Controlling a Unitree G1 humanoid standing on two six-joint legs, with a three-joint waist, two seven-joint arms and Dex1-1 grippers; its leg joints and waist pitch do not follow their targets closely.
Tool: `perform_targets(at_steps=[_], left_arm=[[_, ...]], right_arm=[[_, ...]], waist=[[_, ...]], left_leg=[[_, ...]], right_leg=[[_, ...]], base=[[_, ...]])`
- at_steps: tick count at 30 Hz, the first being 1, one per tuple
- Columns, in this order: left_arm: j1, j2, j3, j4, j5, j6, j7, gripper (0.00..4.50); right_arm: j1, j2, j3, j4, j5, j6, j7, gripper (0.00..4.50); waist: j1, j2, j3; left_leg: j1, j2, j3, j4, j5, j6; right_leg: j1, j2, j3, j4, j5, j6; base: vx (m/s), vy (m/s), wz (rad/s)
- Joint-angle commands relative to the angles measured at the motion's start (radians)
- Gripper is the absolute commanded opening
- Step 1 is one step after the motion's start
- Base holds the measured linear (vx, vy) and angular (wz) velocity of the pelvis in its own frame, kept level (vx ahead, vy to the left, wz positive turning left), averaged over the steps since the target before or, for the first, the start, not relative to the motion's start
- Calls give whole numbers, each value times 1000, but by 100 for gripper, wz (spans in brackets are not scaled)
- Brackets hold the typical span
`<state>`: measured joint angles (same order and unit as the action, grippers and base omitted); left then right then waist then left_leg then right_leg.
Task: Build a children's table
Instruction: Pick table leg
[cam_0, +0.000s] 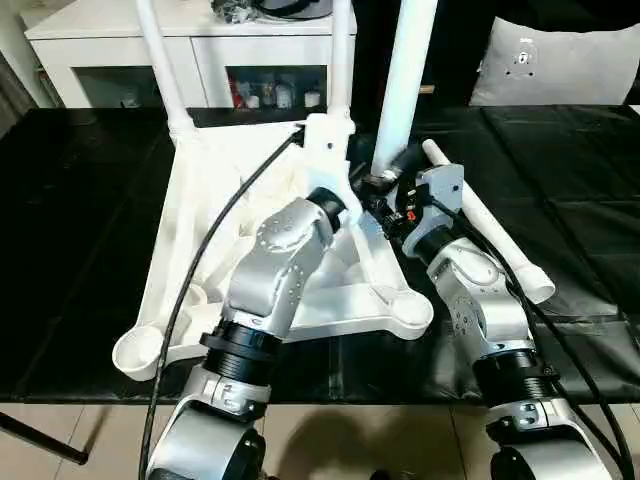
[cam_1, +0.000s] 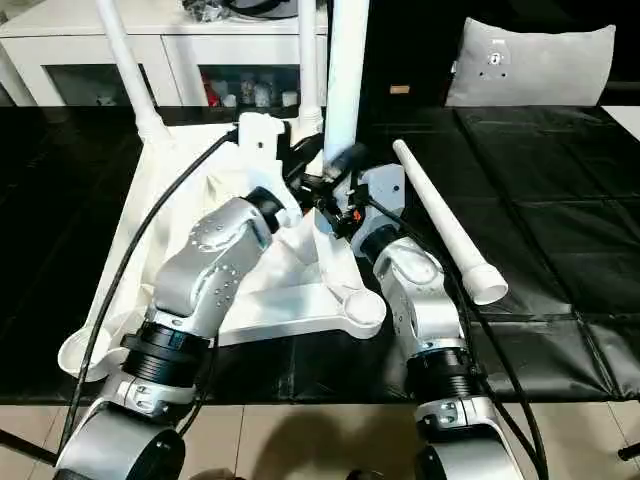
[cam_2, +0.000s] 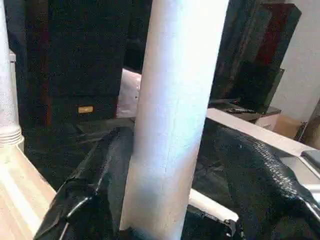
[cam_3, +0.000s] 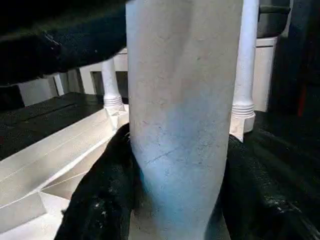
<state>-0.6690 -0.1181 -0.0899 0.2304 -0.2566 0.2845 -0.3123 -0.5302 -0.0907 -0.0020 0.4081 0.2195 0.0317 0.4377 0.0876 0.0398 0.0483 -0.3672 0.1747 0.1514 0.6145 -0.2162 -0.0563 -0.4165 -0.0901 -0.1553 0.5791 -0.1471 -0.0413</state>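
The children's table top (cam_0: 190, 215) lies upside down on the black mat, ribs up. Two white legs (cam_0: 163, 62) (cam_0: 341, 55) stand in its far corner sockets. A third leg (cam_0: 405, 80) stands upright by the top's far right edge, its lower end hidden behind the grippers. My right gripper (cam_0: 392, 172) is shut on this leg low down; its black fingers (cam_3: 100, 200) press both sides. My left gripper (cam_0: 362, 190) reaches in from the left, close around the same leg (cam_2: 170, 115). A fourth leg (cam_0: 490, 225) lies loose on the mat to the right.
The two near corner sockets (cam_0: 410, 318) (cam_0: 135, 352) are open. A white cabinet (cam_0: 190, 50) stands behind the table and a grey cushion (cam_0: 560, 60) at the back right. A black cable (cam_0: 215, 240) runs over the left arm.
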Motion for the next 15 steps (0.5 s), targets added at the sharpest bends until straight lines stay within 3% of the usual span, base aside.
perform_targets(at_steps=[1, 2, 3, 8, 15], left_arm=[[7, 1, -16, -8, 14, 11, -2, 264], [7, 1, -17, -7, 16, 11, -2, 262], [6, 4, -19, -6, 20, 9, -2, 227], [6, 8, -23, -1, 30, 6, -1, 195], [8, 11, -24, 2, 43, 9, 0, 188]], right_arm=[[-16, 3, 17, 1, -17, -21, 12, 191], [-16, 3, 18, 1, -19, -22, 13, 191], [-15, 1, 23, 1, -22, -24, 17, 191], [-12, 1, 34, -1, -32, -30, 26, 191], [-14, -2, 41, 2, -45, -35, 36, 191]], waist=[[-1, -24, -82], [-1, -24, -81], [0, -23, -82], [-1, -24, -81], [-1, -24, -81]], left_leg=[[-6, 49, -6, -55, 15, 147], [-7, 49, -6, -55, 16, 147], [-6, 49, -7, -54, 20, 146], [-6, 49, -6, -55, 12, 146], [-5, 49, -6, -55, 12, 148]], right_leg=[[79, -70, 64, -60, -241, -110], [80, -70, 64, -60, -241, -109], [79, -71, 64, -58, -236, -112], [79, -71, 65, -61, -245, -111], [78, -70, 64, -60, -245, -111]], base=[[0, 0, 0], [0, 0, 0], [0, 0, 0], [0, 0, 0], [0, 0, 0]])
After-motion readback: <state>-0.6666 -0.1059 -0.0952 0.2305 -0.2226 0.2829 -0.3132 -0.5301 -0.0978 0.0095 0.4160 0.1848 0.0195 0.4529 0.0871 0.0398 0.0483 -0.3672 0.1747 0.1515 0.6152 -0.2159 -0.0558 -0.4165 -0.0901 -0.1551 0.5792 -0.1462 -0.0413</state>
